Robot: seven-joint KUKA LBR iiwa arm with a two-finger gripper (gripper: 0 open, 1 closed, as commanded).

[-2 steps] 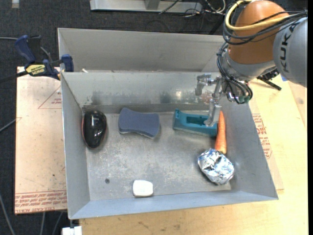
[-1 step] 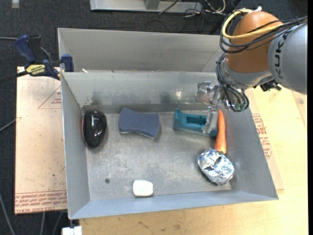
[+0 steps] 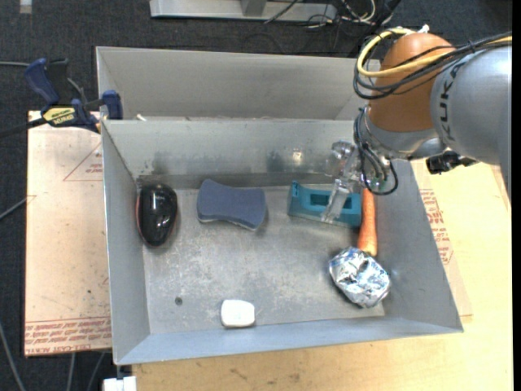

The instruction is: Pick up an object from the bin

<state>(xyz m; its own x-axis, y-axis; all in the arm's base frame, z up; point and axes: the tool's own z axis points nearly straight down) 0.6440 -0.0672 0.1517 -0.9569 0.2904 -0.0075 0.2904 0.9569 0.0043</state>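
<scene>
My gripper hangs low at the back right of the bin, right over the right part of a teal plastic block lying near the back wall. Whether it touches the block I cannot tell. An orange carrot-shaped stick lies just right of the block, pointing toward the front. In front of the stick sits a crumpled ball of silver foil.
A blue-grey pad lies left of the teal block, and a black computer mouse rests by the left wall. A small white oval piece lies near the front wall. The arm with its orange cover and cables reaches in from the right.
</scene>
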